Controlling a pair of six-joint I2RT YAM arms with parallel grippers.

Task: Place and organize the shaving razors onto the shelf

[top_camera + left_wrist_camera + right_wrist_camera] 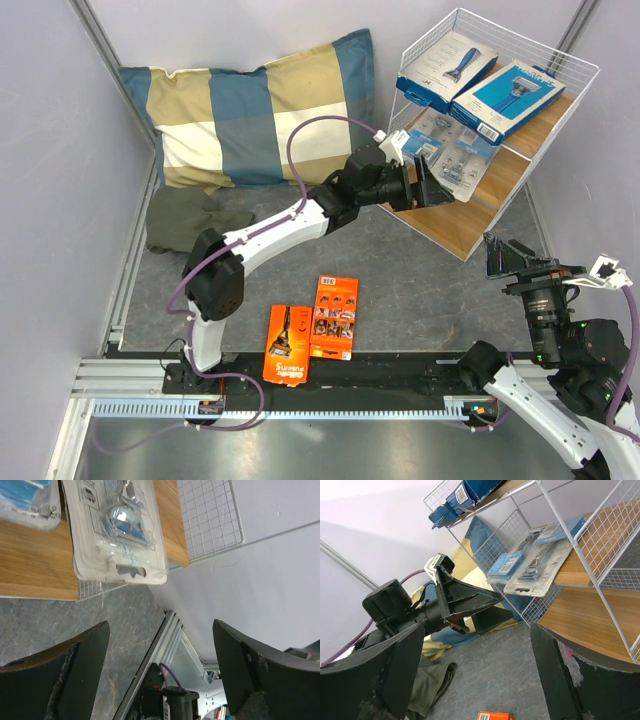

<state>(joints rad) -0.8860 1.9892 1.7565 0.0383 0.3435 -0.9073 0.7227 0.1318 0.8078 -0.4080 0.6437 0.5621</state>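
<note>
Quick count for you: six razor packs. Two blue boxes lie side by side on the top board of the shelf, upper right of the top view. Two blister packs are on the middle board just below them. Two orange cards lie flat on the table, lower centre and touching each other, well apart from the shelf. There's also one pillow at upper left and one olive cloth under its lower corner.

Stuff you can't see well:
- In the top view the left arm covers the near edge of the blister packs and part of the bottom board.
- In the left wrist view one blister pack hangs a bit over the board's edge, and the other is cut off at the upper left corner.
- The right wrist view only gets the ends of the blue boxes at the top and a sliver of one orange card at the bottom edge.
- The print on every pack is too small to read.

Jaws: your left gripper is spread wide and empty, right in front of the middle board. In its own view the fingertips sit clear of the pack. Your right gripper is also spread wide, holding nothing, hanging at the right of the frame near the shelf's lower front corner.
</note>
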